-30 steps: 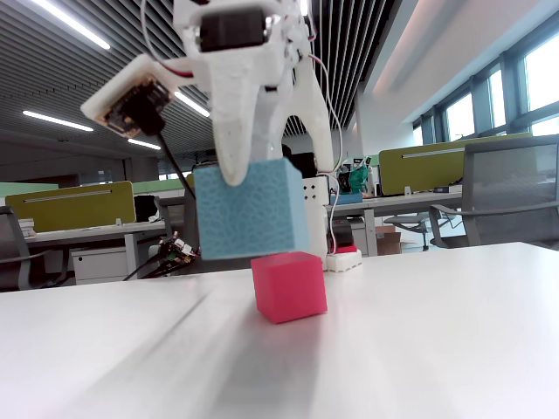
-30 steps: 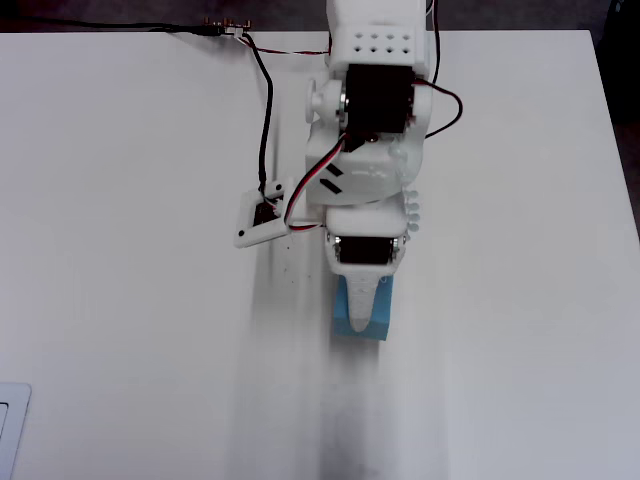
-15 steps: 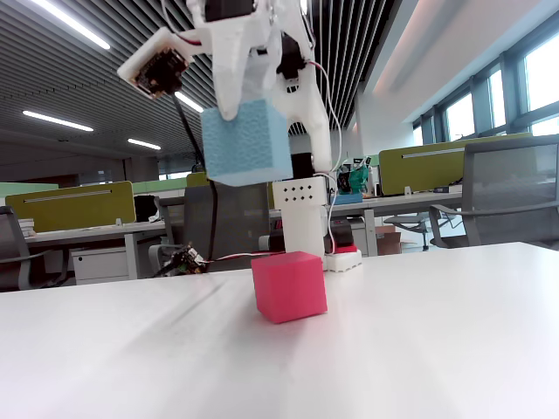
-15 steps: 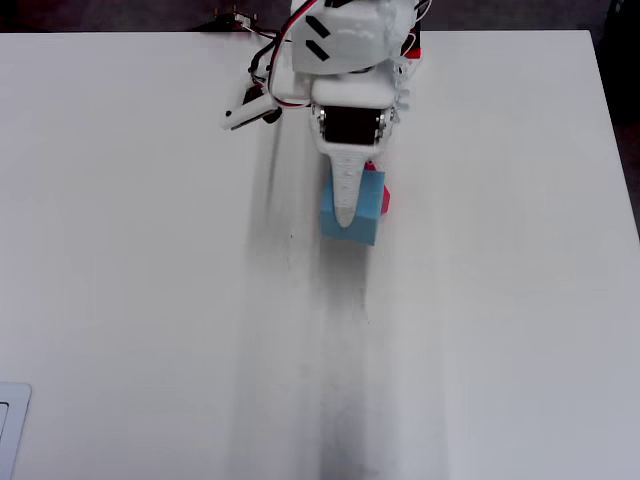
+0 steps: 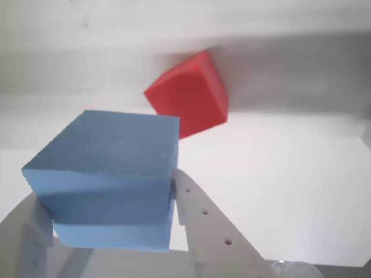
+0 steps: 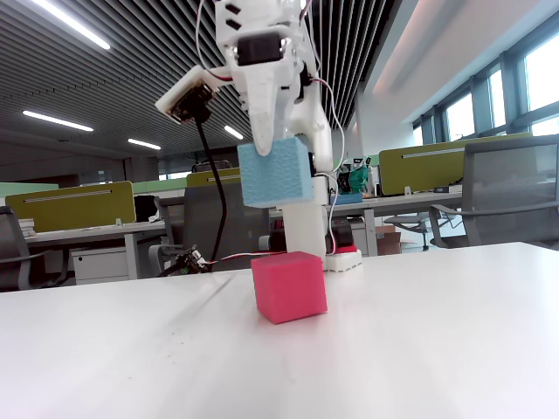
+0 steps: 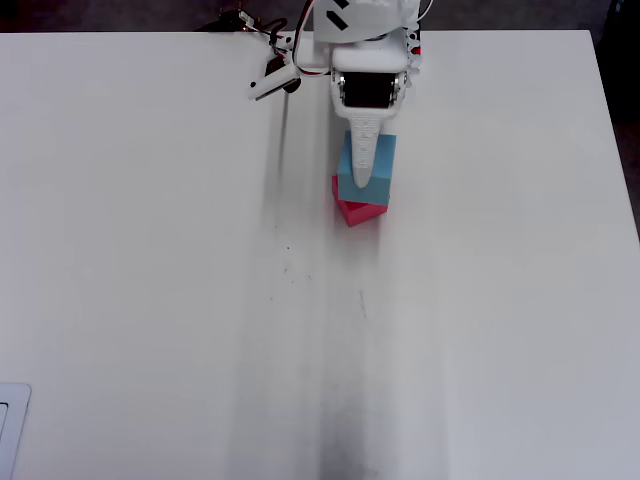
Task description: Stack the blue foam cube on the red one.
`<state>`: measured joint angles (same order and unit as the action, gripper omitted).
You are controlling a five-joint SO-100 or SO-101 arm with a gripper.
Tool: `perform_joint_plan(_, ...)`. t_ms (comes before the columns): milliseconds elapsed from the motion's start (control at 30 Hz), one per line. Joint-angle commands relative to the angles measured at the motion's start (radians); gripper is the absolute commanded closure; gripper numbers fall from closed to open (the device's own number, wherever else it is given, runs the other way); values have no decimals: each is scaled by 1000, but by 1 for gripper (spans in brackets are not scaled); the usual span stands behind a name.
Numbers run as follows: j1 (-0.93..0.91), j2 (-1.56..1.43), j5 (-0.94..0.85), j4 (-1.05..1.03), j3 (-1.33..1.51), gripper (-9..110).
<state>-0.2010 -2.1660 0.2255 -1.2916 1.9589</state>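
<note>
My gripper (image 6: pixel 271 157) is shut on the blue foam cube (image 6: pixel 275 174) and holds it in the air above the table. The red cube (image 6: pixel 289 285) sits on the white table, below the blue cube with a clear gap between them. In the overhead view the blue cube (image 7: pixel 381 165) covers most of the red cube (image 7: pixel 355 212), and a white finger (image 7: pixel 363 160) lies across its top. In the wrist view the blue cube (image 5: pixel 107 174) is clamped between the white fingers (image 5: pixel 214 231), with the red cube (image 5: pixel 188 95) beyond it.
The arm's red-and-white base (image 6: pixel 342 258) stands behind the red cube. Cables (image 7: pixel 262 62) lie at the table's far edge (image 7: pixel 150 34). Office desks and chairs (image 6: pixel 511 192) stand beyond the table.
</note>
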Motion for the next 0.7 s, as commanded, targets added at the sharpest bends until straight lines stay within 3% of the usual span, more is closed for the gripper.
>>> perform_joint_plan(0,3,-87,0,32,69,81)
perform_joint_plan(667,-61,-129,-5,167,295,82)
